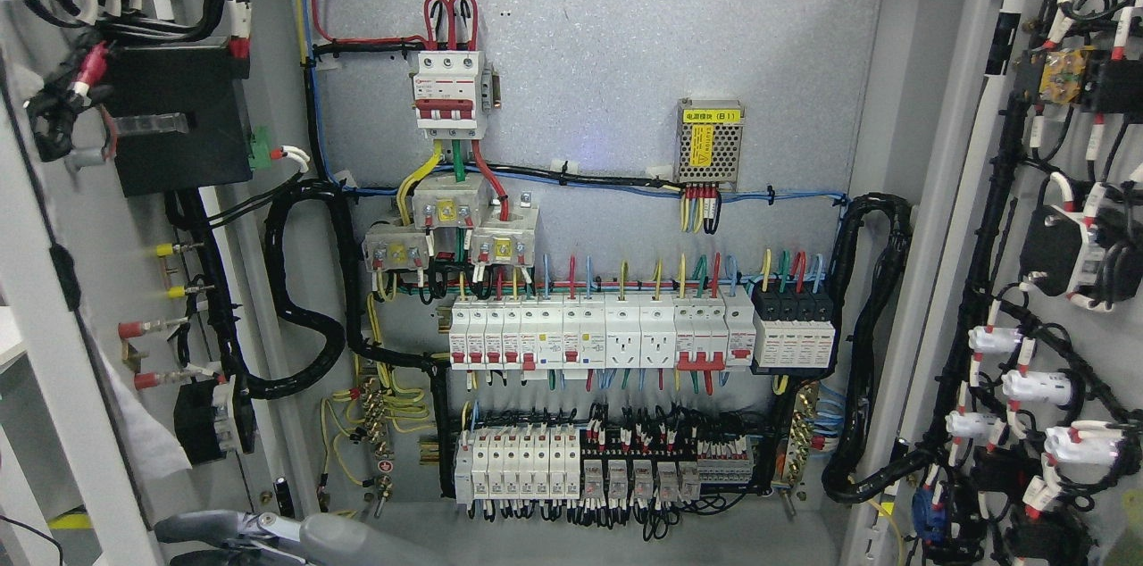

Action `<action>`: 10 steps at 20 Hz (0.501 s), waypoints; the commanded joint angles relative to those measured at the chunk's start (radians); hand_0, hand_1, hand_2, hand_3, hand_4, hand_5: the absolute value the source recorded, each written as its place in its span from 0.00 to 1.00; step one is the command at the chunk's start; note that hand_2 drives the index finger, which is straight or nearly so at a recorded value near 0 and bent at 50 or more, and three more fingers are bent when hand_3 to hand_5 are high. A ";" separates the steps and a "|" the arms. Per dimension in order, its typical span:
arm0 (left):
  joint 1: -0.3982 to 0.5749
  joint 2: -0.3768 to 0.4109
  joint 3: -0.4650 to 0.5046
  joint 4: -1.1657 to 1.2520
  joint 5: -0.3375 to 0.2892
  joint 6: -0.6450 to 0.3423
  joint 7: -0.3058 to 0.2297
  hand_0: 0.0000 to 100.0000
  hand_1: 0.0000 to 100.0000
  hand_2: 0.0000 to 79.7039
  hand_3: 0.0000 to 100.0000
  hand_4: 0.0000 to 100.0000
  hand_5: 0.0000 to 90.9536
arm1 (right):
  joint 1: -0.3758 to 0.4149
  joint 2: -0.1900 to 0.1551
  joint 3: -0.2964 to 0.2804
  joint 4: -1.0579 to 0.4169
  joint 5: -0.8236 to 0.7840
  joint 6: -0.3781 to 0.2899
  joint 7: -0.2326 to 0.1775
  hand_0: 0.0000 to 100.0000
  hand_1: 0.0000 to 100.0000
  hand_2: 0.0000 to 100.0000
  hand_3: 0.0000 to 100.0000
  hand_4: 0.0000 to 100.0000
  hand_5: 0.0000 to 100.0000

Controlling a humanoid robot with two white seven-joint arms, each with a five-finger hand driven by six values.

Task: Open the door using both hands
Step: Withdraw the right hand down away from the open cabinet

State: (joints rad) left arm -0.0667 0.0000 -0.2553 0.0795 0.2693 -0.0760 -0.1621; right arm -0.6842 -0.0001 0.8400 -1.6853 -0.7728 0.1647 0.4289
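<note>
Since both door leaves, the left door and the right door, stand swung wide beside the back panel, the opening looks nearly finished. Below the panel, the right arm shows; its hand I cannot tell.

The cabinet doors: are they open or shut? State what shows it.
Open. Both doors, left and right, are swung outward, showing their wired inner faces, and the breaker rows on the back panel are fully exposed.
</note>
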 commanded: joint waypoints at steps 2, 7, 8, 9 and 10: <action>0.010 0.006 -0.001 -0.001 -0.001 0.004 0.000 0.30 0.00 0.03 0.03 0.04 0.00 | -0.049 0.000 0.083 0.041 -0.002 -0.001 -0.002 0.22 0.00 0.00 0.00 0.00 0.00; 0.011 0.006 -0.001 -0.003 -0.001 0.001 0.000 0.30 0.00 0.03 0.03 0.04 0.00 | -0.086 0.000 0.103 0.075 -0.013 -0.022 -0.004 0.22 0.00 0.00 0.00 0.00 0.00; 0.012 0.006 -0.001 -0.001 -0.001 0.001 0.000 0.30 0.00 0.03 0.03 0.04 0.00 | -0.090 0.000 0.103 0.085 -0.017 -0.025 -0.004 0.22 0.00 0.00 0.00 0.00 0.00; 0.012 0.006 -0.001 -0.001 -0.001 0.001 0.000 0.30 0.00 0.03 0.03 0.04 0.00 | -0.095 0.000 0.105 0.094 -0.017 -0.025 -0.004 0.22 0.00 0.00 0.00 0.00 0.00; 0.012 0.006 0.001 -0.001 -0.001 0.001 0.000 0.30 0.00 0.03 0.03 0.04 0.00 | -0.100 0.000 0.113 0.102 -0.017 -0.025 -0.004 0.22 0.00 0.00 0.00 0.00 0.00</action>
State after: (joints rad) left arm -0.0577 0.0000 -0.2556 0.0784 0.2687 -0.0764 -0.1622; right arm -0.7504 -0.0001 0.8976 -1.6442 -0.7819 0.1419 0.4283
